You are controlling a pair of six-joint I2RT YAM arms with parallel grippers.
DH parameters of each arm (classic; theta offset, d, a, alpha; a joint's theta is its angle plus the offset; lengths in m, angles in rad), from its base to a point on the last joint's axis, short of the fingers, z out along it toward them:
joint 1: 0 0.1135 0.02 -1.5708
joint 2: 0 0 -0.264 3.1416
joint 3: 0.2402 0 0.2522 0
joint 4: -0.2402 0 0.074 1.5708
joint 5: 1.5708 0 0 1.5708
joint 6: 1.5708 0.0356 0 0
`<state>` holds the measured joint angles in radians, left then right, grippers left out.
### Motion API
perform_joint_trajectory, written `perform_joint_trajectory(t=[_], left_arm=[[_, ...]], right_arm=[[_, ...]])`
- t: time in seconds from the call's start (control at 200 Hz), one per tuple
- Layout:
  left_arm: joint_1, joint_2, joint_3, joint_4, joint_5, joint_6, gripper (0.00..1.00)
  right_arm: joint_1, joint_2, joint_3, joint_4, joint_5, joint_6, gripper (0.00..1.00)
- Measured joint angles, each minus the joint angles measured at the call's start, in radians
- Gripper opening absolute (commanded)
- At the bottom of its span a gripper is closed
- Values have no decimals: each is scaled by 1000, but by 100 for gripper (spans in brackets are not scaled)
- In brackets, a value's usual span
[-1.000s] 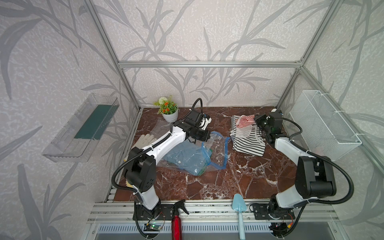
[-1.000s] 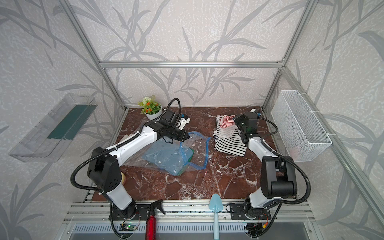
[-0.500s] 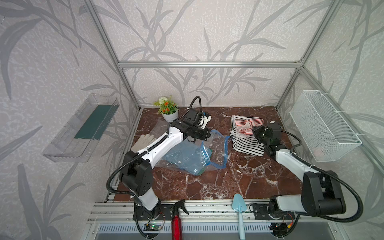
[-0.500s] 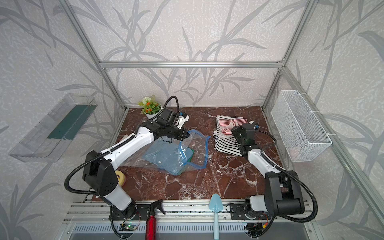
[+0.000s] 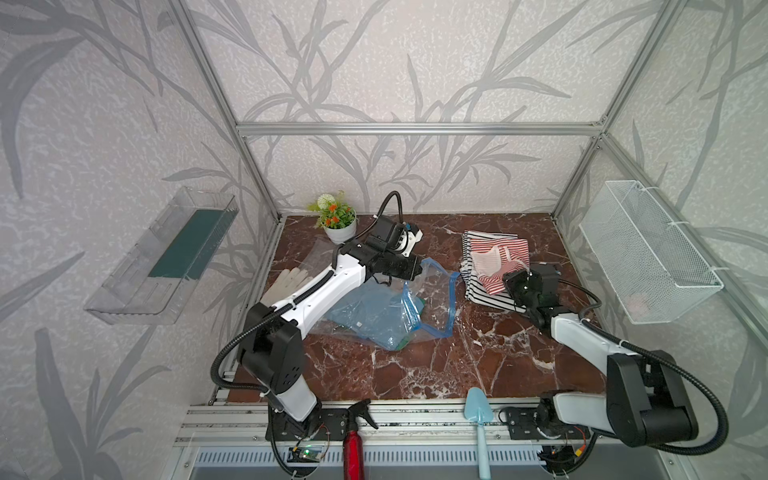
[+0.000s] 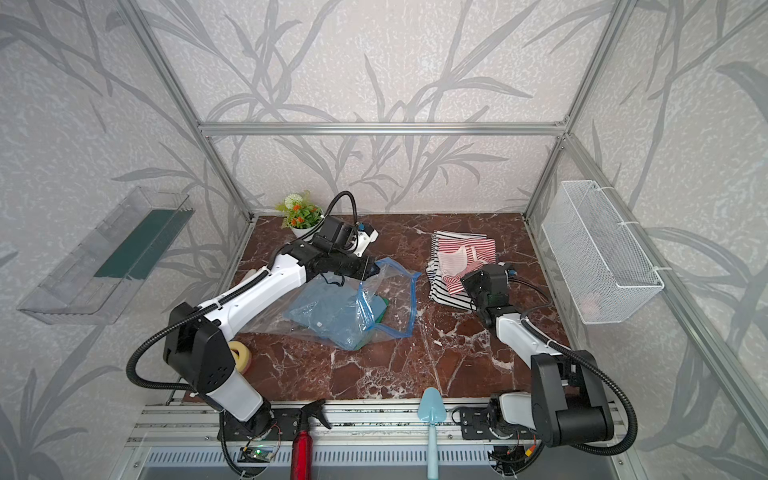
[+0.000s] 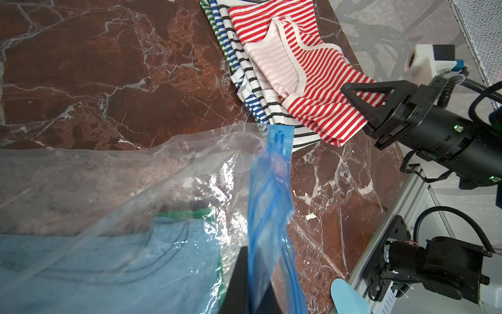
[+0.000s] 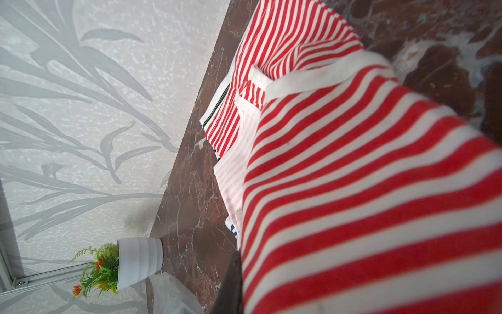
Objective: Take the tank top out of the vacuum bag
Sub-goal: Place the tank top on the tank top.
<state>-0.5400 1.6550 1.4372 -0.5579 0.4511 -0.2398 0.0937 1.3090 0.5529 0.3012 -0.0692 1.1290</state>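
The clear vacuum bag lies crumpled left of centre on the marble, with a light blue garment and a green one inside. My left gripper is shut on the bag's blue zip strip and holds the mouth up. The red-and-white striped tank top lies outside the bag, on a pile of striped clothes at the back right. My right gripper is at its near edge, starting to open.
A potted plant stands at the back left, with white gloves beside the left arm. A wire basket hangs on the right wall and a clear shelf on the left. A tape roll, trowel and red spray bottle lie at the front.
My right gripper has drawn back toward the front, and the tank top now lies spread on the striped pile. The left gripper shifted slightly, still holding the zip strip.
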Motion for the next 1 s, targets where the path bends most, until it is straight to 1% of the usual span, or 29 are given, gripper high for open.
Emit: perform_joint_trajectory(t=[0.075, 0.135, 0.3, 0.535, 0.675, 0.76, 0.935, 1.0], left_arm=[[0, 0, 0, 2, 0, 0, 0], [0, 0, 0, 3, 0, 0, 0], [0, 0, 0, 5, 0, 0, 0], [0, -1, 0, 5, 0, 0, 0], [0, -3, -2, 5, 0, 0, 0], [0, -8, -2, 6, 0, 0, 0], [0, -12, -2, 6, 2, -2, 0], [0, -12, -2, 6, 5, -6, 0]], right_arm=[[0, 0, -14, 0, -4, 1, 14], [0, -3, -31, 1, -6, 0, 17], [0, -40, -73, -21, 0, -7, 32], [0, -97, -103, -68, 15, -39, 48], [-4, -188, -141, -148, 34, -69, 51], [-13, -274, -151, -232, 50, -100, 53], [-28, -463, -142, -425, 97, -198, 53], [-29, -496, -117, -504, 111, -253, 49]])
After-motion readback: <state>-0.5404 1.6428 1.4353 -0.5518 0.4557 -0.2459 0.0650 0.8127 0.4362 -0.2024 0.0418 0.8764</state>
